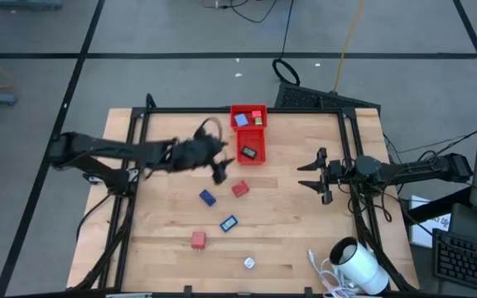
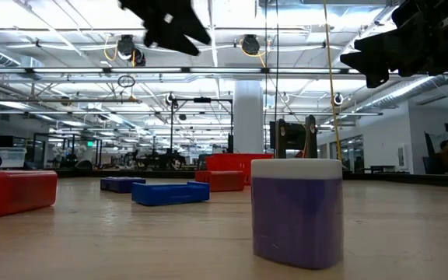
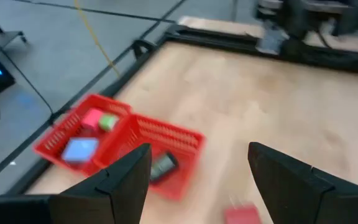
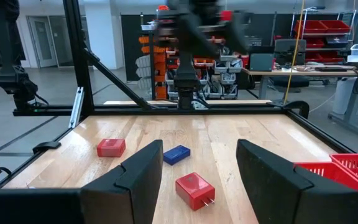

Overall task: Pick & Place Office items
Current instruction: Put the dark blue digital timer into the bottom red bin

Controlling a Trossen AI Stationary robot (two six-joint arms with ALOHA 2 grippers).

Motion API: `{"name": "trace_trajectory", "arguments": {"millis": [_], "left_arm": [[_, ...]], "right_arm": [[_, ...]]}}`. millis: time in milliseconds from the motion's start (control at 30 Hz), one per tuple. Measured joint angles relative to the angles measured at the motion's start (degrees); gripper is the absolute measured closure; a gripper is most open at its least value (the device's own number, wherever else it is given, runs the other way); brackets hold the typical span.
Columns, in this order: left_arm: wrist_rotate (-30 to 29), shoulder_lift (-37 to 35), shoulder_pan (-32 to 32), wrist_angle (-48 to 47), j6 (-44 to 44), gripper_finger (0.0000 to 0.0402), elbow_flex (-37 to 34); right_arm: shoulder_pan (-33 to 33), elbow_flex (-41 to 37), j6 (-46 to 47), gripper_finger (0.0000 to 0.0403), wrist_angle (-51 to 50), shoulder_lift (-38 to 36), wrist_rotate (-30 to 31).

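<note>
The red tray (image 1: 249, 155) sits at the table's (image 1: 288, 223) far edge, already holding a few sorted pieces: a light-blue, a red and a green one in the far compartment, a black one in the near. The left gripper (image 1: 220, 171), jaws wide and empty, is just beside the tray's near corner, probably swinging away from it; the right gripper (image 1: 315, 175) waits open near the right rail. Five small items are still loose on the wood: a red piece, a blue one (image 1: 207, 197), a light-blue one (image 1: 228, 223), another red one (image 1: 198, 240) and a whitish one (image 1: 249, 263).
</note>
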Motion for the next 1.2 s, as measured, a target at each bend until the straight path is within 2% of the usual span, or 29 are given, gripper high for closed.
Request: {"name": "trace_trajectory", "arguments": {"millis": [300, 433, 533, 667, 800, 1200], "left_arm": [[-11.89, -10.01, -18.08, -0.39, -11.44, 0.0131, -11.51], [-17.54, -11.62, -23.11, -0.21, -14.69, 0.0131, -14.84], [-18.98, -11.86, -24.71, -0.15, -17.49, 0.0131, -16.88], [-18.47, -11.54, -24.59, 0.02, -19.67, 0.0131, -19.12], [-13.12, -9.78, -23.62, -0.6, -23.74, 0.0131, -20.59], [-1.83, 0.62, -20.9, 7.51, -19.22, 0.0131, -20.46]], "right_arm": [[0.0, 0.0, -0.01, 0.0206, -0.06, 0.02, 0.0], [0.01, 0.0, -0.01, 0.0206, -0.09, 0.04, 0.0], [0.02, 0.0, 0.0, 0.0206, -0.01, 0.04, 0.0], [0.01, 0.0, -0.01, 0.0206, -0.04, 0.04, -0.01], [0.0, 0.0, -0.02, 0.0206, -0.08, 0.04, 0.0], [0.0, 0.0, -0.02, 0.0206, -0.03, 0.07, 0.0]]}}
